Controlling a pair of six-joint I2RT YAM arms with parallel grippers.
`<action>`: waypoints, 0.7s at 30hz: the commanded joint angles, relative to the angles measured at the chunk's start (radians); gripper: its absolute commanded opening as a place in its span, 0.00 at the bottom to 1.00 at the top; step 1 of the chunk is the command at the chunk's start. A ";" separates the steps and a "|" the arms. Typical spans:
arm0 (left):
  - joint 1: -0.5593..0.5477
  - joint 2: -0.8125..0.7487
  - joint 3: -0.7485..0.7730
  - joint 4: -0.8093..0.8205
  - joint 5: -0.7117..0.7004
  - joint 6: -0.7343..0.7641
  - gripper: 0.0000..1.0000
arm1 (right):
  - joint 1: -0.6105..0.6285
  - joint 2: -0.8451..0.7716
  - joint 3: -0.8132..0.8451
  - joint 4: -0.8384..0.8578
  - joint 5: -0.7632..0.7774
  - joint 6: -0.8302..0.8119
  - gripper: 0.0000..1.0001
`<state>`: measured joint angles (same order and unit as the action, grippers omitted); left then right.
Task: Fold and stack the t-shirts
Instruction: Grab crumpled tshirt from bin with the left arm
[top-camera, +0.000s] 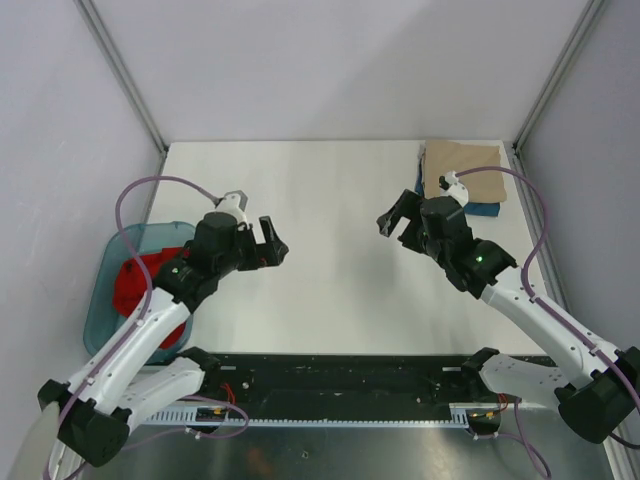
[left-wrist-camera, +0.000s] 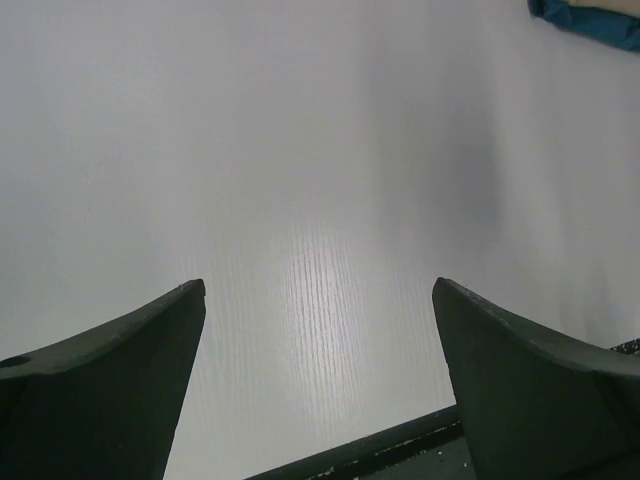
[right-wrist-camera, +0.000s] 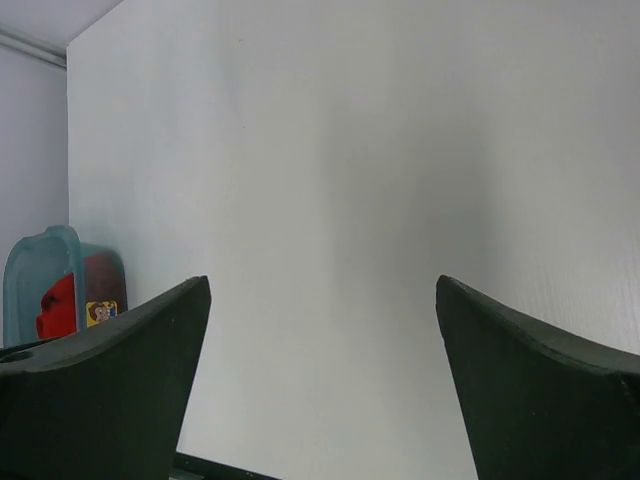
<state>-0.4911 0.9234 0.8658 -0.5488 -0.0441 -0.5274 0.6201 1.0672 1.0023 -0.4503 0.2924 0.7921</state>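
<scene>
A crumpled red t-shirt (top-camera: 138, 285) lies in the teal tub (top-camera: 100, 300) off the table's left edge; the right wrist view shows it too, red t-shirt (right-wrist-camera: 58, 305). A tan t-shirt (top-camera: 460, 166), folded, rests on a folded dark blue t-shirt (top-camera: 485, 210) at the far right corner; a corner of the blue t-shirt (left-wrist-camera: 590, 20) shows in the left wrist view. My left gripper (top-camera: 272, 243) hovers open over the table's left half, holding nothing. My right gripper (top-camera: 398, 217) hovers open just left of the folded stack, also with nothing in it.
The white table (top-camera: 330, 290) stretches between the two grippers. Grey walls enclose it on three sides, with metal posts (top-camera: 120, 70) at the back corners. A dark rail (top-camera: 340, 375) with the arm bases runs along the near edge.
</scene>
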 joint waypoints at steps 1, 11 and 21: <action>0.013 -0.058 0.019 -0.013 -0.071 -0.015 0.99 | 0.002 -0.008 0.001 0.003 0.042 0.003 0.99; 0.162 -0.025 0.073 -0.138 -0.200 -0.127 0.99 | -0.007 0.012 0.001 -0.035 0.016 -0.050 0.99; 0.457 0.191 0.080 -0.166 -0.298 -0.206 0.99 | -0.010 0.078 0.001 -0.034 -0.078 -0.066 0.99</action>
<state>-0.1253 1.0355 0.9165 -0.6987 -0.2604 -0.6666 0.6132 1.1225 1.0019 -0.4911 0.2546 0.7494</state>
